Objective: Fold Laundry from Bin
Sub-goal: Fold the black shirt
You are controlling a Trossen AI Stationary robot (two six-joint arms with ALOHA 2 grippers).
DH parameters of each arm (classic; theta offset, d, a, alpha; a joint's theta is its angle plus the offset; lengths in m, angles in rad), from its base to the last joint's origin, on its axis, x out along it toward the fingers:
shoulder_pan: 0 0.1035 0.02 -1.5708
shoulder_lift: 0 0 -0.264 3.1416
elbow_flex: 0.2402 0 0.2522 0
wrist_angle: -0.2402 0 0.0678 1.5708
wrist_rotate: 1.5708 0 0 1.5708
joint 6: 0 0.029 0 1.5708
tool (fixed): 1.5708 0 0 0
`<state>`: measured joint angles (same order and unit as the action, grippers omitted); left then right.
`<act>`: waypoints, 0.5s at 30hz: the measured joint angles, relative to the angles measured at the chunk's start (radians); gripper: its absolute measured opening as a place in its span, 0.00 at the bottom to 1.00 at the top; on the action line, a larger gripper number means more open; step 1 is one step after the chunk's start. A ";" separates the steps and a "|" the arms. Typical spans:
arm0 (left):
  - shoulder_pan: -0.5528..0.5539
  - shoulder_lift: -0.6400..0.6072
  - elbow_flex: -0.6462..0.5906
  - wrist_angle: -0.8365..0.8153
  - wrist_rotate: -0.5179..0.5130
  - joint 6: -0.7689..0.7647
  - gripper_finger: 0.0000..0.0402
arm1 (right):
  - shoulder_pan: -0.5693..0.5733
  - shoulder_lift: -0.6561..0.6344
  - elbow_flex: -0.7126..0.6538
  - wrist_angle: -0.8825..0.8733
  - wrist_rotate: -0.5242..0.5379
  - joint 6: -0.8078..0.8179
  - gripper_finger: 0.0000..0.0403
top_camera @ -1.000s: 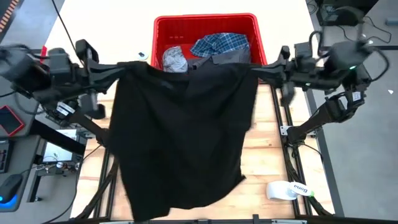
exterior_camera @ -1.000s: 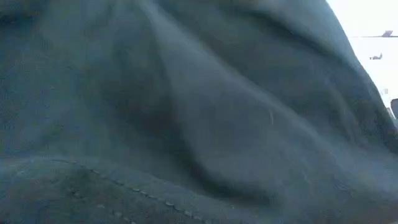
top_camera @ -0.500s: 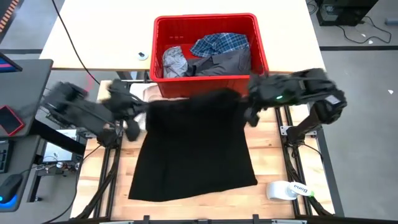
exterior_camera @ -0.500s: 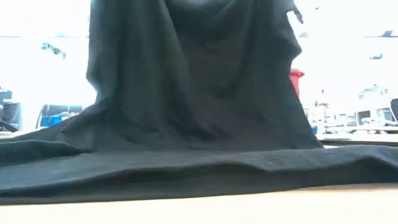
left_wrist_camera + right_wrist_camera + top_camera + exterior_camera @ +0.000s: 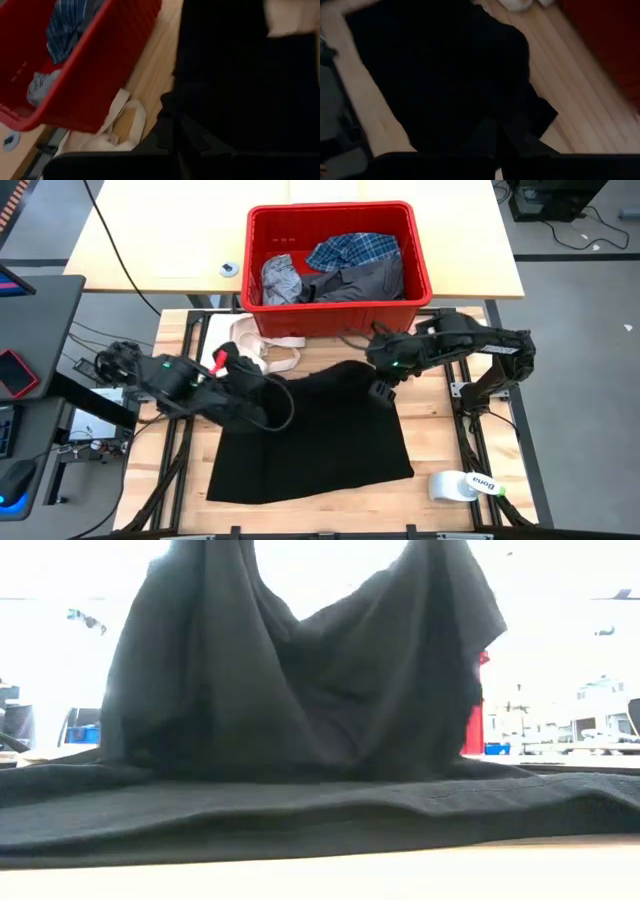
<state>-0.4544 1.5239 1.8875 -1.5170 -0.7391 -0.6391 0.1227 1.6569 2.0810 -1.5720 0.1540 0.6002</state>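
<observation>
A: Where is the black garment (image 5: 315, 435)?

B: Spread across the wooden table (image 5: 432, 425), its lower half flat toward 6 o'clock. The top edge, toward 12, is lifted at both corners; from table height it hangs in two peaks with a sag between (image 5: 300, 690).

A: And who holds the corners?

B: The left gripper (image 5: 262, 392) pinches the corner at about 9 o'clock of the cloth's top edge, fingers closed on the fabric. The right gripper (image 5: 381, 368) has the other corner, around 2 o'clock, fingers also clamped on it. Both wrist views show dark cloth bunched right at the fingertips (image 5: 175, 127) (image 5: 497, 125).

A: The bin (image 5: 338, 308)?

B: At 12 o'clock of the table, just beyond the garment's raised edge. Inside lie the plaid shirt (image 5: 352, 250) toward 12, a light grey piece (image 5: 281, 278) at 9, and a dark grey piece (image 5: 362, 280) at 4.

A: Anything else nearby?

B: A cream cloth with straps (image 5: 262, 348) lies between the bin and the left gripper, at 10 o'clock from the garment. A white roll (image 5: 462, 484) sits at 4 o'clock, near the table's corner, apart from the fabric.
</observation>
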 joint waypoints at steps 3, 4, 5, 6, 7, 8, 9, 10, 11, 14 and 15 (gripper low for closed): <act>0.020 0.001 -0.098 0.070 0.011 0.041 0.02 | 0.000 0.000 -0.072 0.008 0.001 -0.034 0.03; 0.032 0.001 -0.132 0.102 0.026 0.067 0.02 | -0.001 0.000 -0.098 0.013 0.002 -0.046 0.03; 0.045 0.001 -0.165 0.129 0.038 0.093 0.02 | -0.004 0.000 -0.125 0.019 0.007 -0.056 0.04; 0.059 0.002 -0.198 0.157 0.047 0.118 0.02 | -0.008 0.001 -0.152 0.023 0.013 -0.068 0.05; 0.074 0.002 -0.229 0.184 0.048 0.131 0.02 | -0.013 0.002 -0.174 0.023 0.018 -0.079 0.06; 0.091 0.002 -0.257 0.209 0.046 0.134 0.02 | -0.022 0.002 -0.196 0.027 0.023 -0.090 0.08; 0.111 0.002 -0.279 0.234 0.049 0.134 0.03 | -0.032 0.002 -0.216 0.028 0.019 -0.101 0.10; 0.130 0.002 -0.294 0.253 0.059 0.135 0.04 | -0.045 0.002 -0.232 0.026 0.008 -0.106 0.12; 0.148 0.002 -0.299 0.259 0.081 0.135 0.07 | -0.057 0.002 -0.247 0.027 -0.009 -0.107 0.16; 0.199 0.001 -0.298 0.279 0.149 0.134 0.18 | -0.086 0.002 -0.277 0.026 -0.045 -0.107 0.27; 0.212 0.000 -0.298 0.287 0.165 0.134 0.24 | -0.093 0.002 -0.280 0.022 -0.053 -0.107 0.31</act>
<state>-0.2428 1.5239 1.5898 -1.2301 -0.5737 -0.5055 0.0299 1.6585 1.8014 -1.5501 0.1006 0.4937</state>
